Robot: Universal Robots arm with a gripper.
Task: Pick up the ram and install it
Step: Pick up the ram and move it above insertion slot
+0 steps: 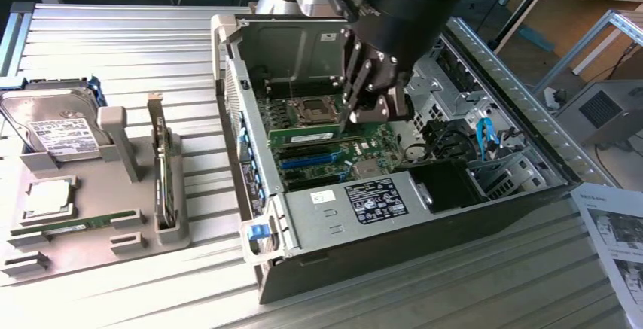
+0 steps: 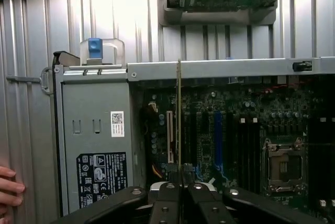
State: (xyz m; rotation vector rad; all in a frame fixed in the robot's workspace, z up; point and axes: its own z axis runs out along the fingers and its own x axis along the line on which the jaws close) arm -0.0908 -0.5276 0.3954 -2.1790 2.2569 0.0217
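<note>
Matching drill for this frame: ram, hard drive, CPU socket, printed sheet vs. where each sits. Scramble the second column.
1. ram
2. hard drive
3. CPU socket
4. printed sheet

A. on the motherboard in the open case
B. gripped in the claw
C. exterior view's right edge
D. on the grey tray, exterior view's left

Pairs: 1-B, 2-D, 3-A, 4-C

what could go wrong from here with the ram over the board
1. The hand grips the thin ram at one edge; pushed down off line, it could tilt or miss its slot.
2. The ram hangs over the motherboard, so sideways drift could scrape parts there.
3. A person's fingers rest beside the case, near the arm's working space.
</note>
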